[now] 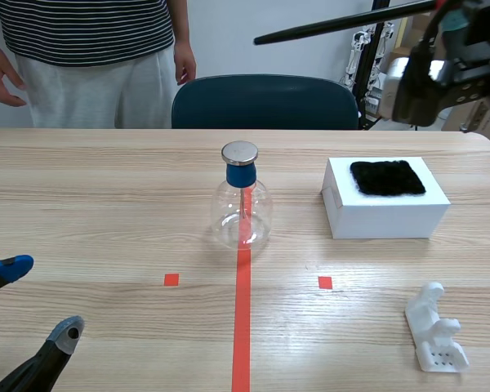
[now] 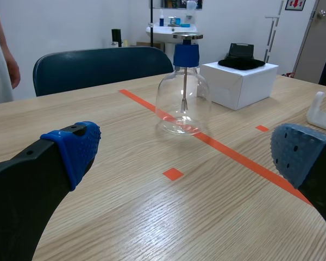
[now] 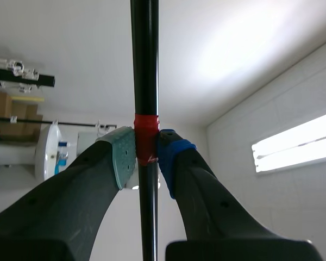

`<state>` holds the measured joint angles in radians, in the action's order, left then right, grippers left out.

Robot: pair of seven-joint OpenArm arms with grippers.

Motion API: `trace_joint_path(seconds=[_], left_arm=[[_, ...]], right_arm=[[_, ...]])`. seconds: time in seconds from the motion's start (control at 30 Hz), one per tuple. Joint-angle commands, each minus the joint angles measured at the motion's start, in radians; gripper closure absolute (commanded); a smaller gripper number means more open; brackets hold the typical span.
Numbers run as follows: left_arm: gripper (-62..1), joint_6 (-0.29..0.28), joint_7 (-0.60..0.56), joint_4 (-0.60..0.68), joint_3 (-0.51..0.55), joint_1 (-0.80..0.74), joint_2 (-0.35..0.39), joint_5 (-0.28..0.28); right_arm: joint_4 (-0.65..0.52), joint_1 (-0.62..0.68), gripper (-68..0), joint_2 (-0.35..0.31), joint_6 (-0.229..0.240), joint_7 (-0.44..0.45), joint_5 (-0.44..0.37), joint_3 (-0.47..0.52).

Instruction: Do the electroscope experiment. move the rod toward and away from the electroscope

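The right arm is raised over the tabletop's [image 1: 106,237] far right, its right fingers [image 3: 122,160] pinching the black rod [image 3: 144,65] at a red band. The rod juts leftward, high above and beyond the electroscope [image 1: 242,204], which stands on the centre tape line. The left fingers [image 2: 76,147] sit low, spread wide.

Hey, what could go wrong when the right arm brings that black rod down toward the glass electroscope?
1. The rod juts far from the right gripper, so a small error could knock its tip into the metal disc and tip the electroscope.
2. Only the pads pinch the thin rod; it may twist or slip.
3. A person stands just across the table, near the rod's sweep.
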<state>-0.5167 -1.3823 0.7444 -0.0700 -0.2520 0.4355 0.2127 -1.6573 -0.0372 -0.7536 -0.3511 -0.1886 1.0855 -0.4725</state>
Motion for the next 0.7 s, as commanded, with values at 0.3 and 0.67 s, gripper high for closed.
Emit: trace_joint_path(seconds=[0.3, 0.67], left_arm=[[-62.3, 0.001, -0.018, 0.021, 0.003, 0.003, 0.009, -0.01], [-62.3, 0.001, -0.018, 0.021, 0.003, 0.003, 0.009, -0.01]], right_arm=[[0.076, -0.093, -5.5, -0.002, -0.014, -0.034, 0.113, -0.14], [0.133, -0.093, -5.5, 0.013, -0.013, -0.03, 0.172, -0.144]])
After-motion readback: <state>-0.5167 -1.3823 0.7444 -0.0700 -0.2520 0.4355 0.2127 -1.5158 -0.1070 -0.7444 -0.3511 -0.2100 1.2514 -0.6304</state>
